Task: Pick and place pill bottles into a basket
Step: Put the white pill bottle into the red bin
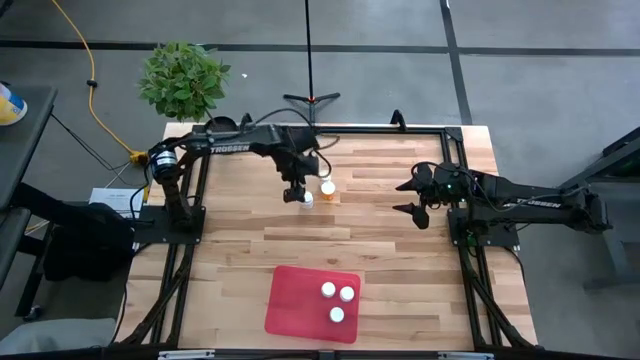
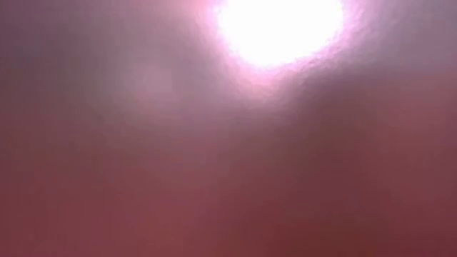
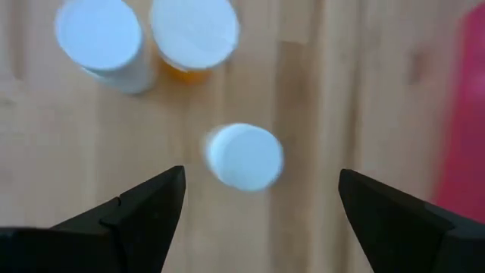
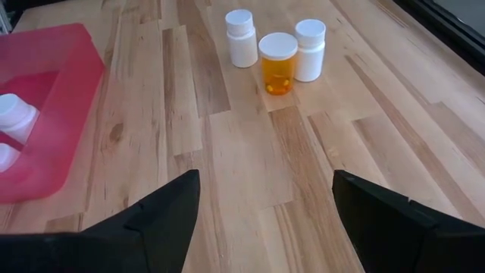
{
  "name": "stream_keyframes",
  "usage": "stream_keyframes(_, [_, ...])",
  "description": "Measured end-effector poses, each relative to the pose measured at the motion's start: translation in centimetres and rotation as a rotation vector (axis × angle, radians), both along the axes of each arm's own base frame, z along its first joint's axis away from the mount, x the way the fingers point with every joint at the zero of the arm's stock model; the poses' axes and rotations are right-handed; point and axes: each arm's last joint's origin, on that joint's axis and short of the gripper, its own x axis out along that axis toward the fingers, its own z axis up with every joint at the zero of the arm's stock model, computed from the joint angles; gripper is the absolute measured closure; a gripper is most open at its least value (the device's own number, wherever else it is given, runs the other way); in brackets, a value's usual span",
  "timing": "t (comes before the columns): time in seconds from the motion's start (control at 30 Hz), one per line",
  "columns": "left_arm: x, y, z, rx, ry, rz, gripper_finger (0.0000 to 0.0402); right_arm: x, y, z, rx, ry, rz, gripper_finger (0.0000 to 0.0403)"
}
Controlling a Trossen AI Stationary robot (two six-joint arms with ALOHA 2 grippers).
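Three pill bottles stand upright close together on the wood table at the far middle. In the right wrist view they are a white one [image 4: 241,38], an orange one with a white cap [image 4: 278,62] and another white one [image 4: 310,49]. My left gripper [image 3: 261,193] is open, above them and pointing down. Its fingers stand on either side of the nearest white cap [image 3: 244,157] without touching it. Three more bottles [image 1: 337,300] stand in the red basket [image 1: 295,305] at the near middle. My right gripper [image 1: 408,198] is open and empty, to the right of the standing bottles.
The black frame rails [image 1: 465,250] run along the table's left and right sides. Bare wood [image 1: 330,240] lies between the standing bottles and the basket. The low view shows only a pink-red blur. A potted plant [image 1: 184,78] stands beyond the far left corner.
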Motion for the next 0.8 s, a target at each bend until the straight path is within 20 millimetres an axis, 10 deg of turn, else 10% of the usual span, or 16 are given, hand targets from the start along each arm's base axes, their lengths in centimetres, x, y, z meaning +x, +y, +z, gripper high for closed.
stream_keyframes(0.33, [1.7,-3.8,0.0,0.313,0.048,-0.04,0.0021,0.4,-0.1,-0.4,0.015,0.033,0.01,0.0112])
stream_keyframes(0.8, [1.5,-3.8,-0.4,0.301,0.06,-0.01,0.0021,1.3,-0.2,-1.6,0.041,0.118,0.024,0.0112])
